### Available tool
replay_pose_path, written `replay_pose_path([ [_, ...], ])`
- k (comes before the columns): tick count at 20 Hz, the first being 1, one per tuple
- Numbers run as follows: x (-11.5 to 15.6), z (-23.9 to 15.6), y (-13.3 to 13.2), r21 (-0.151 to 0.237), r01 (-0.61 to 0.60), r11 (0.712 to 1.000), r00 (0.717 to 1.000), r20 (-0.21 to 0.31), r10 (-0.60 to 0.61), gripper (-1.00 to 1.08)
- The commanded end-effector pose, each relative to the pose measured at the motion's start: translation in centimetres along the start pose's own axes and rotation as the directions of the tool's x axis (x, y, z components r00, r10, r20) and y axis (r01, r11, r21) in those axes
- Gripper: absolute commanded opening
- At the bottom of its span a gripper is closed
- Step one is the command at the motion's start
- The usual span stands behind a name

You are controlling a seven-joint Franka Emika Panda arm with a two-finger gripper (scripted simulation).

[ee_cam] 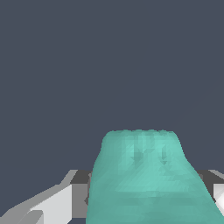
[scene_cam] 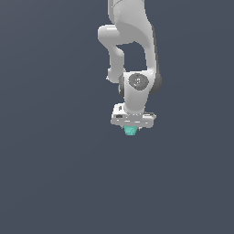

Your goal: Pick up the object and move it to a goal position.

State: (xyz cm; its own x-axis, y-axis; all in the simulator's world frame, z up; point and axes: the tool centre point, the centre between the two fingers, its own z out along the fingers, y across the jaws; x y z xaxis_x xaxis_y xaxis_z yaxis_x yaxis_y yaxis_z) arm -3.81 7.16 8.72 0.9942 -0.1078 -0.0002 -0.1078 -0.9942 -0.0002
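pincer (scene_cam: 131,129) gripping teal object (ee_cam: 146,179), unmarked

This is a bare simulated scene, not a real room. A flat, even slate-grey backdrop (scene_cam: 50,173) fills the exterior view from edge to edge, with no seam, horizon, shadow or texture to tell floor from wall. The white arm (scene_cam: 132,45) coming down from the top centre of the frame has the smooth, evenly shaded faces of a computer render. The wrist view shows the same plain grey across its whole upper half.
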Motion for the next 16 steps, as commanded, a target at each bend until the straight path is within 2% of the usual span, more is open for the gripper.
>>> replay_pose_path([
  [1, 0.9, -1.8, -0.1, 0.000, 0.000, 1.000, 1.000, -0.001, 0.000, -1.00],
  [16, 7.9, -14.3, -1.1, 0.000, 0.000, 1.000, 1.000, -0.001, 0.000, -1.00],
])
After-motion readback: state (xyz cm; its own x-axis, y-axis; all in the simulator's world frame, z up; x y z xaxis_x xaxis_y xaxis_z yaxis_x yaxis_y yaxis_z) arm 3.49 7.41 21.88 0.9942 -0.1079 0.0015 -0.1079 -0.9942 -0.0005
